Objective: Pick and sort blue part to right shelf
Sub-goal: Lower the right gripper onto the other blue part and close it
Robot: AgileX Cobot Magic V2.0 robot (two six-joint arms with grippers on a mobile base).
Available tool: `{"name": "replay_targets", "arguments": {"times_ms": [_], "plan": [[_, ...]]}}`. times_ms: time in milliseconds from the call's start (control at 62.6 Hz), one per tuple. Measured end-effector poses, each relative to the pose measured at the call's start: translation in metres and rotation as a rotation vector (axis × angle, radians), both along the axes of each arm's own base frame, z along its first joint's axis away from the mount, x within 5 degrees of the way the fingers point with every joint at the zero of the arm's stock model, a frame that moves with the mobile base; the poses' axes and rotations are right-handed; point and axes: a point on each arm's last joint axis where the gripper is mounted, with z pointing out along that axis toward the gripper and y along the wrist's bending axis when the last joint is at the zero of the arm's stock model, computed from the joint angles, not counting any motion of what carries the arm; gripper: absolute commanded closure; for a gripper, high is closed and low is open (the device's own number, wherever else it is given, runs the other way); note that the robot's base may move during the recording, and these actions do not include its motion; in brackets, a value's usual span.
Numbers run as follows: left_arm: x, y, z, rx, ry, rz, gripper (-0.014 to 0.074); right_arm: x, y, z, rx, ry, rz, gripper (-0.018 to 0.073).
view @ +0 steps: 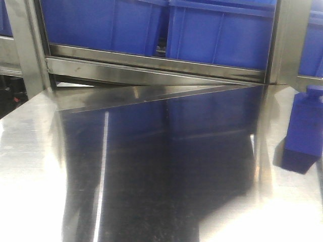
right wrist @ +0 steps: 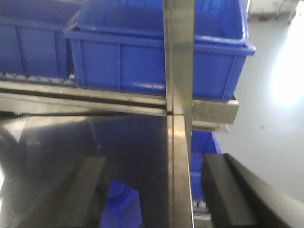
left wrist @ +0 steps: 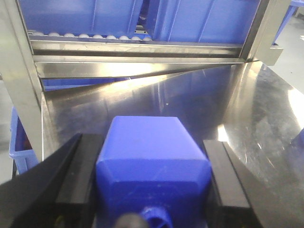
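Observation:
In the left wrist view a blue part [left wrist: 149, 171], a boxy block with a round cap at its near end, fills the space between the fingers. My left gripper [left wrist: 145, 142] is shut on it, with a black pad against each side. A second blue part [view: 305, 131] stands upright at the table's right edge in the front view, where neither gripper shows. My right gripper [right wrist: 153, 161] is open over the table's right side in front of a steel post [right wrist: 179, 57]. A blue part [right wrist: 124, 206] shows low in that view, just inside its left finger [right wrist: 85, 190].
Blue bins [view: 101, 25] [view: 222, 35] sit on the roller shelf behind the steel rail [view: 151, 65]. The steel table [view: 161, 176] is mirror-like and reflects the bins. Another blue bin [right wrist: 213, 57] sits on the shelf beside the post, with open floor to its right.

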Motion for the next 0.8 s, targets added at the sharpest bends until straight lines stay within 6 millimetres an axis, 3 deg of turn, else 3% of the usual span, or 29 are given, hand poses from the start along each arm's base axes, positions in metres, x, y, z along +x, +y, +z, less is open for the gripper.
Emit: {"name": "replay_targets", "arguments": {"times_ms": [176, 447, 575, 799], "plan": [[0.000, 0.000, -0.002, 0.002, 0.002, 0.000, 0.0281, 0.031, 0.002, 0.003, 0.051, 0.147, 0.018, -0.0022], [0.000, 0.000, -0.002, 0.003, 0.001, 0.000, 0.0281, 0.070, 0.013, 0.045, 0.060, 0.409, 0.118, -0.0001], [0.000, 0.000, -0.002, 0.003, 0.001, 0.000, 0.0281, 0.097, 0.018, 0.053, 0.103, 0.553, 0.131, 0.0010], [0.000, 0.000, -0.002, 0.003, 0.001, 0.000, 0.0281, 0.153, 0.030, 0.033, 0.121, 0.812, 0.012, 0.0010]]}}
